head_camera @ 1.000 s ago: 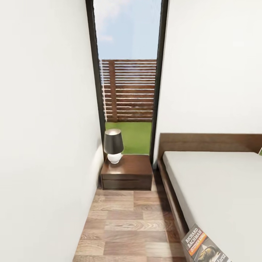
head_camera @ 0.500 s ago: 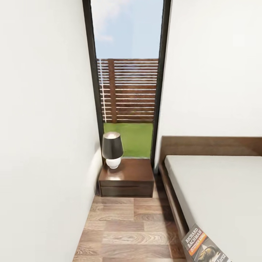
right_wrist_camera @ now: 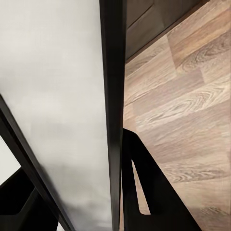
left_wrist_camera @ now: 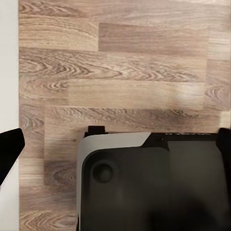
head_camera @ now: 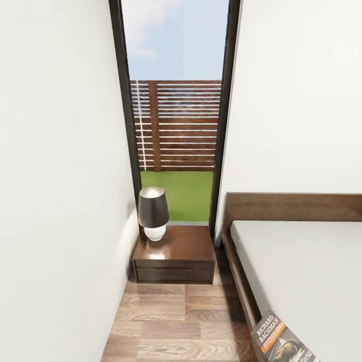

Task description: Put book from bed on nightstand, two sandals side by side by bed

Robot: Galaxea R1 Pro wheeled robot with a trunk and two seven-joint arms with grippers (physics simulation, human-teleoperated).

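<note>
You're looking down a narrow strip of plank floor between a white wall and the bed. The nightstand stands at the far end under the tall window, just beside the bed's headboard, with a dark-shaded lamp on its top, toward the wall side. The book is held in your right gripper, by the mattress edge, cover up. Your left wrist camera looks down on the floor and the robot's dark base; the left gripper's fingers are spread.
</note>
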